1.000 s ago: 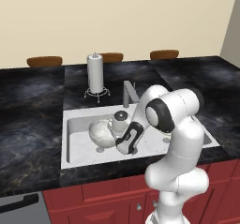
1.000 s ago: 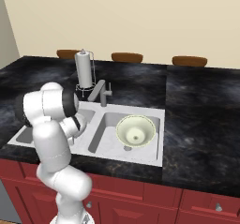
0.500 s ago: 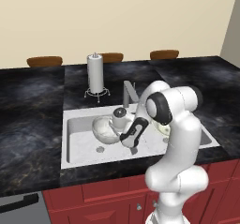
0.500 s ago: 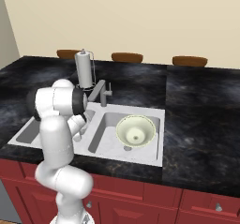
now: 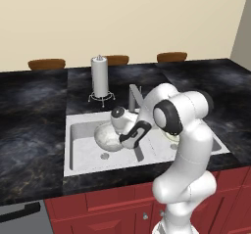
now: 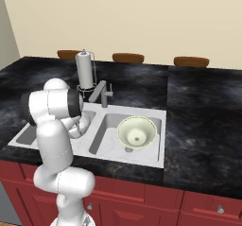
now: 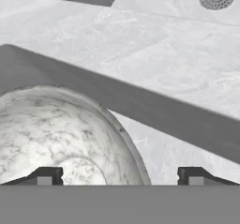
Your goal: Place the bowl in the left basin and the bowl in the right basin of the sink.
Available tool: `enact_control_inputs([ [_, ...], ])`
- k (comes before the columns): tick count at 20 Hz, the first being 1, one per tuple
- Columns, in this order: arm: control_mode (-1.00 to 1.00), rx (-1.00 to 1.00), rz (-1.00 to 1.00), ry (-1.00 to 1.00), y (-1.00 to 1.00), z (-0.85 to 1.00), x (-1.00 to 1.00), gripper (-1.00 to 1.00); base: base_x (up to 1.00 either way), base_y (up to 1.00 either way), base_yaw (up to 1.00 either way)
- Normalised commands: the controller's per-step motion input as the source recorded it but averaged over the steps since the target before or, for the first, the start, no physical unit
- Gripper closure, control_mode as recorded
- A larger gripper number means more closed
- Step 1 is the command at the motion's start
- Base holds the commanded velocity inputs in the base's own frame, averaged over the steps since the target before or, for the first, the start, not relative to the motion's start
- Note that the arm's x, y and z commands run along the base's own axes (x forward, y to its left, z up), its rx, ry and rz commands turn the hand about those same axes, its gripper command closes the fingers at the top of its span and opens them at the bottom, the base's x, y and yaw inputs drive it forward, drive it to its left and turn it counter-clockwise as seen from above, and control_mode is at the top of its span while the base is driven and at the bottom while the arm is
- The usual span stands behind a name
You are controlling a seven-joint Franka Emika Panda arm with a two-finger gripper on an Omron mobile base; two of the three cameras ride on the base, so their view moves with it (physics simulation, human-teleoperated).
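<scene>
Pincer [image 7: 120,174] open astride marbled bowl [image 5: 109,136] rim in left basin [image 5: 81,152]; careless lift could tip it.

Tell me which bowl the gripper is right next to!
The white-grey marbled bowl in the left basin. The gripper is right at its rim. The other bowl, the cream one, sits apart in the right basin.
</scene>
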Motion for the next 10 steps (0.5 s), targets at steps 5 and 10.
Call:
enact_control_inputs([
  [5,-1.0,-0.01,-0.01,0.0,0.0,0.14,-0.13,-1.0,0.0,0.0,0.0],
  [10,-1.0,0.0,0.0,0.0,0.0,0.29,-0.25,-1.0,0.0,0.0,0.0],
])
